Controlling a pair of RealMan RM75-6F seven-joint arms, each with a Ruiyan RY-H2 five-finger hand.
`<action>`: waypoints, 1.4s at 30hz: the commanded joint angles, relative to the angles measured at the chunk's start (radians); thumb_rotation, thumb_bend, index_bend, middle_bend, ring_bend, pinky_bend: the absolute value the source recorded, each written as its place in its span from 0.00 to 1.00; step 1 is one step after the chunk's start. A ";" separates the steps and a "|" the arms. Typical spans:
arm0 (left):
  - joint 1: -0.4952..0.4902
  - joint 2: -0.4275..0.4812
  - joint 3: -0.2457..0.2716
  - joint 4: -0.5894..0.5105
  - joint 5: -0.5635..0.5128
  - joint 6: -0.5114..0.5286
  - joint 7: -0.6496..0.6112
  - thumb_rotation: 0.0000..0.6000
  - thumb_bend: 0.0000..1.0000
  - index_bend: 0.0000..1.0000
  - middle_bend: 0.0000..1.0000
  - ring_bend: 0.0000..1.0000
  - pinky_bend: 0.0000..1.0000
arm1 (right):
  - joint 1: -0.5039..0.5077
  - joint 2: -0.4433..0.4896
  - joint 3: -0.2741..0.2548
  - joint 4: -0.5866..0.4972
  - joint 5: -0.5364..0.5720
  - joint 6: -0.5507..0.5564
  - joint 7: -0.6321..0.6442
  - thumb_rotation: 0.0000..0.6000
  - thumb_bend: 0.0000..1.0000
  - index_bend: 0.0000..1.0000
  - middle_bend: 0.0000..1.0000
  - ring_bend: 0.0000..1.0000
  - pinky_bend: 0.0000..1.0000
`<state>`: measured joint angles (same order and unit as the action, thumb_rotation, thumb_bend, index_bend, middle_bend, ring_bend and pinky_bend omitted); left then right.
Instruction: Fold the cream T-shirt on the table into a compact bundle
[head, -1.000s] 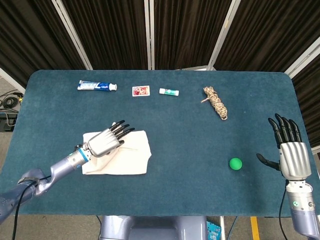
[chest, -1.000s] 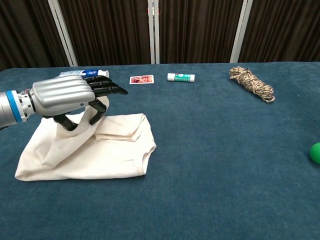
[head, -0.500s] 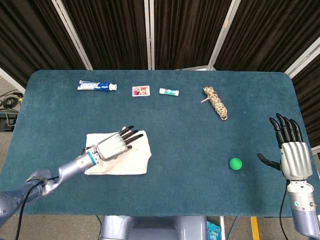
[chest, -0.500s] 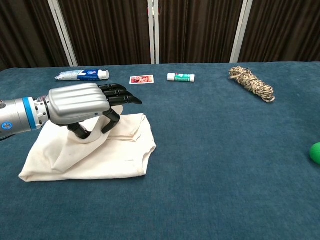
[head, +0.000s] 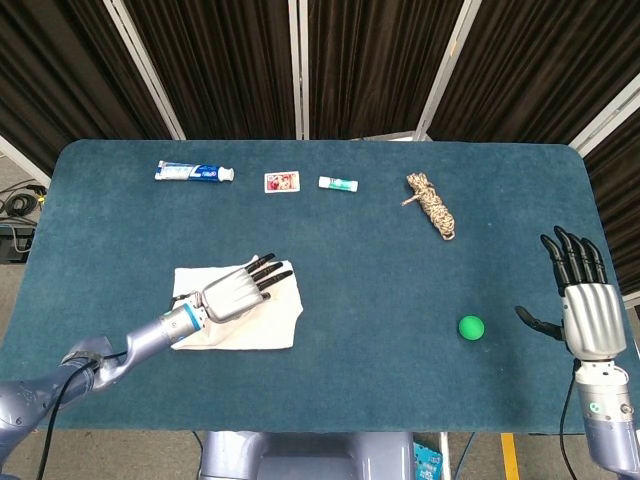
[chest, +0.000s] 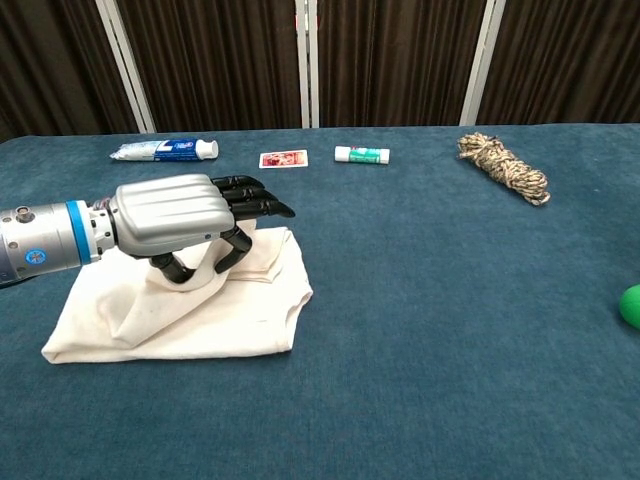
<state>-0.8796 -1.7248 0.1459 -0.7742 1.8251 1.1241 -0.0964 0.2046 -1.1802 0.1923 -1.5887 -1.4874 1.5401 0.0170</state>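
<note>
Left hand (chest: 175, 215) is palm-down over the cream T-shirt (chest: 190, 305), thumb and a finger pinching a raised fold of cloth while the other fingers stick out straight. The shirt's a rumpled, partly folded rectangle near the table's (head: 380, 300) front-left corner. Right hand (head: 583, 305) hovers by the right edge, fingers spread, holding nothing, near a green ball (head: 471, 327).

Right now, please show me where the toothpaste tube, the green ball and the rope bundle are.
toothpaste tube (head: 194, 172), head view, middle of the tube body.
green ball (head: 471, 327), head view, centre of the ball.
rope bundle (chest: 503, 167), chest view, middle of the coiled bundle.
</note>
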 joint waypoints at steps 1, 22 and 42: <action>-0.008 -0.014 -0.005 0.006 -0.005 -0.014 -0.001 1.00 0.62 0.83 0.00 0.00 0.00 | 0.000 0.001 0.001 0.001 0.002 -0.002 0.004 1.00 0.00 0.04 0.00 0.00 0.00; -0.013 0.043 -0.132 -0.162 -0.088 0.078 0.051 1.00 0.00 0.00 0.00 0.00 0.00 | -0.005 0.009 -0.001 -0.007 -0.006 0.006 0.007 1.00 0.00 0.04 0.00 0.00 0.00; 0.125 0.226 -0.056 -0.306 -0.159 0.042 -0.060 1.00 0.06 0.48 0.00 0.00 0.00 | -0.009 0.010 -0.010 -0.028 -0.031 0.019 -0.006 1.00 0.00 0.04 0.00 0.00 0.00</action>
<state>-0.7652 -1.4859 0.0782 -1.0936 1.6750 1.1829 -0.1411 0.1961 -1.1698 0.1821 -1.6161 -1.5187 1.5586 0.0106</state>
